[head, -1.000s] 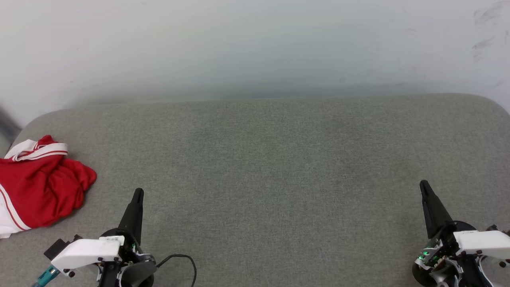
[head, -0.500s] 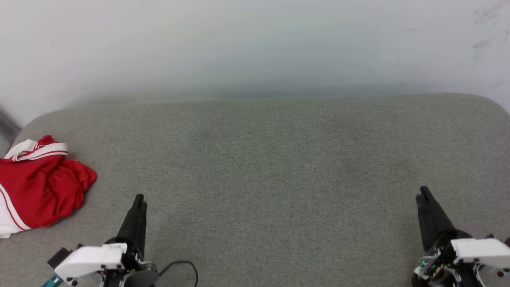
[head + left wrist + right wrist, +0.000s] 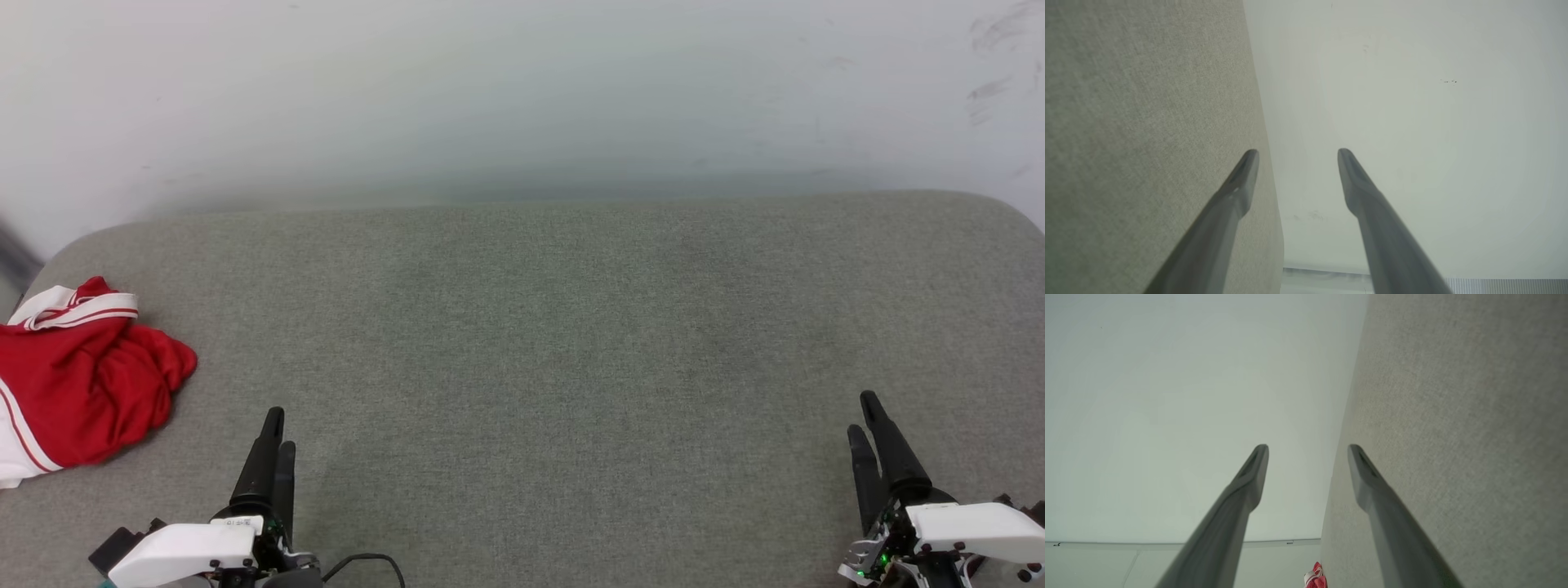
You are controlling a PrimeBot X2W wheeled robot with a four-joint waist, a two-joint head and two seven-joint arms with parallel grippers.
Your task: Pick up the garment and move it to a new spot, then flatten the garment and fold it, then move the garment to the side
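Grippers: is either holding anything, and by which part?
Nothing is held. The left gripper and right gripper stand open and empty; the red jersey lies crumpled, apart from both.

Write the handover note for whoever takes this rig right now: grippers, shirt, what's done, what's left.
Left gripper: open, empty, at the near left of the grey padded surface.
Right gripper: open, empty, at the near right.
Shirt: red with white trim, crumpled in a heap at the surface's left edge, clear of both grippers.
Done: nothing visible; the shirt is not picked up.
Left: pick it up and move it to a new spot, flatten, fold, move it aside.
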